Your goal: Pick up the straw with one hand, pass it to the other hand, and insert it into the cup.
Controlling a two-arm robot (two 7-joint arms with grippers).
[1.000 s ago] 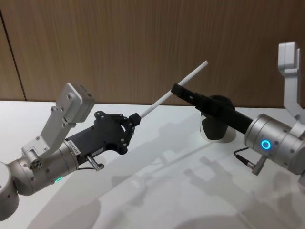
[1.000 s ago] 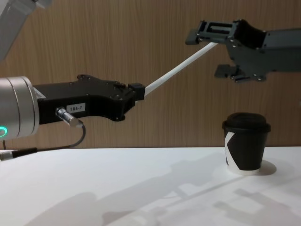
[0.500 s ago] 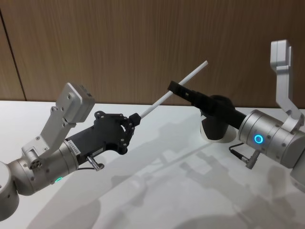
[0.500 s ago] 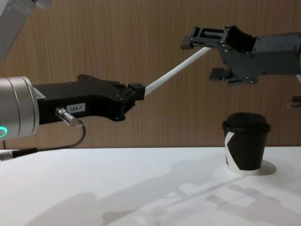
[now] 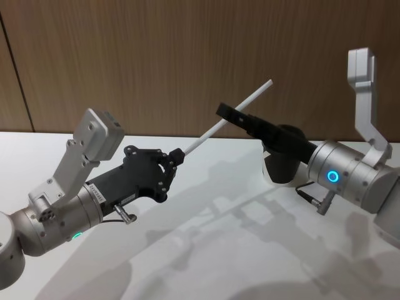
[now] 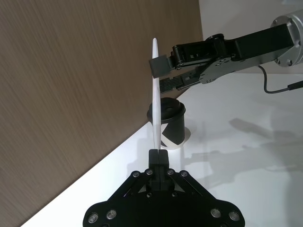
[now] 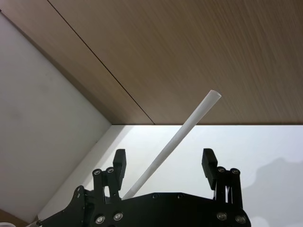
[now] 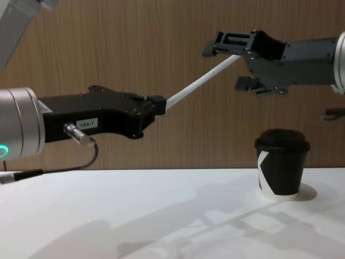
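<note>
In mid-air, up and to the left of the cup [image 8: 282, 162], the left gripper [image 8: 157, 102] clamps the straw [image 8: 197, 85] by its lower end while the right gripper [image 8: 223, 67] has its fingers apart around the upper part, so the handover looks under way, and next the right should close before the left releases.

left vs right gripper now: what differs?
The black, white-labelled left gripper is shut on the long white straw's lower end; the all-black right gripper is open, fingers straddling the straw's upper part, not closed on it. The left gripper sits lower, the right gripper higher. The left gripper's ring light glows green, the right gripper's ring light blue. Both are two-fingered on silver wrists.
</note>
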